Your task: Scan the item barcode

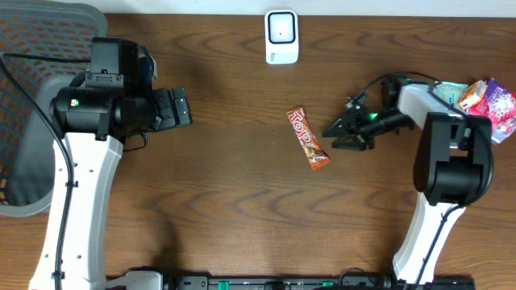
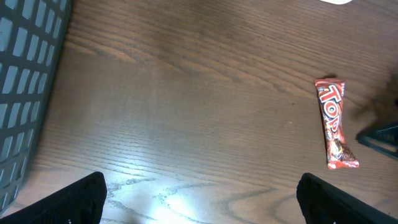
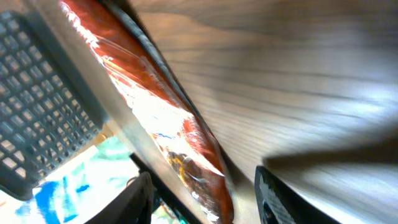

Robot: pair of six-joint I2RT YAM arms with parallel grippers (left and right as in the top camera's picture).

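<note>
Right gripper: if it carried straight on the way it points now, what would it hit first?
Most likely the Top candy bar, lying just ahead of the right gripper. How high the gripper rides is unclear, so it might pass over the wrapper.

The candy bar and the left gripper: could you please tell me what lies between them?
Nothing: between the left gripper and the candy bar the wooden table is bare, as both the overhead and left wrist views show.

Dark wood-grain table (image 1: 242, 209), grey mesh basket (image 1: 28, 105) at its left edge
</note>
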